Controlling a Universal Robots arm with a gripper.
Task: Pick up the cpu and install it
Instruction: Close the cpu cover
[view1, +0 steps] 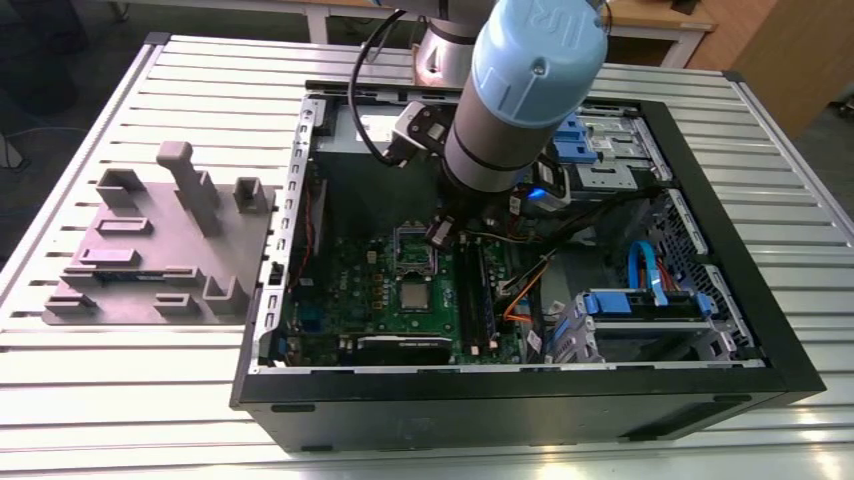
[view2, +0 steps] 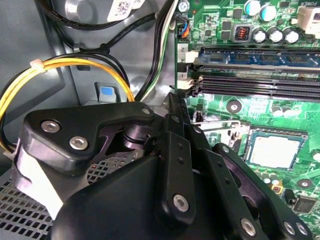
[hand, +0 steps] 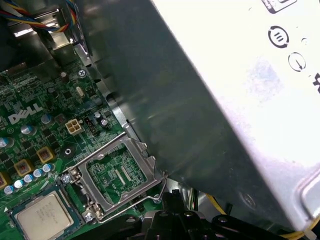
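One cpu (hand: 42, 216) lies flat on the motherboard (hand: 50, 100), near the clenched, empty jaws hovering beside the open retention frame (hand: 99, 154).

The computer case (view1: 534, 415) lies on the desk (view1: 160, 400), a moulded block (view1: 147, 260) beside it at the exterior view's left. In the case lies the motherboard (view1: 350, 290); the cpu (view1: 415, 297) lies loose beside its open socket (hand: 74, 209), memory slots (view1: 477, 290) just beside at the exterior view's right. My jaws hang over the motherboard near the socket.
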